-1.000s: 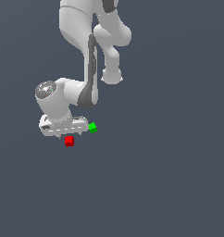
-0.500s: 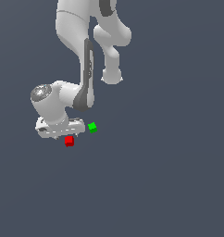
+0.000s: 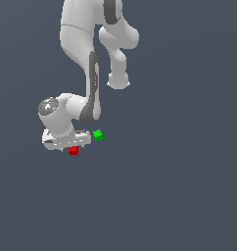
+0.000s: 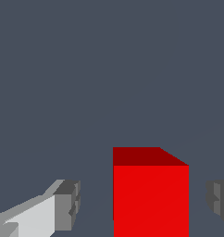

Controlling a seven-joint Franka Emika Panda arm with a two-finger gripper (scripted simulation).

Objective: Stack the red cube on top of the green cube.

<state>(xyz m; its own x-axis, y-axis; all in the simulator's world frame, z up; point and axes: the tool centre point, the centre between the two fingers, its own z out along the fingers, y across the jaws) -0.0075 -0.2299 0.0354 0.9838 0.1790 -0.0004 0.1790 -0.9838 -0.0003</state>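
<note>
Plain dark grey-blue floor, no writing; open gripper (image 4: pixel 141 203) straddles the red cube (image 4: pixel 151 199) with gaps both sides, green cube (image 3: pixel 97 135) just beside it

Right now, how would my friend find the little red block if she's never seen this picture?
Find the big white robot arm and follow it down to its gripper. The red cube sits just below it, between the open fingers. Its only neighbour, the green cube, lies apart.

The claw (image 4: pixel 141 203) has lowered around the red cube (image 4: pixel 151 194).
</note>
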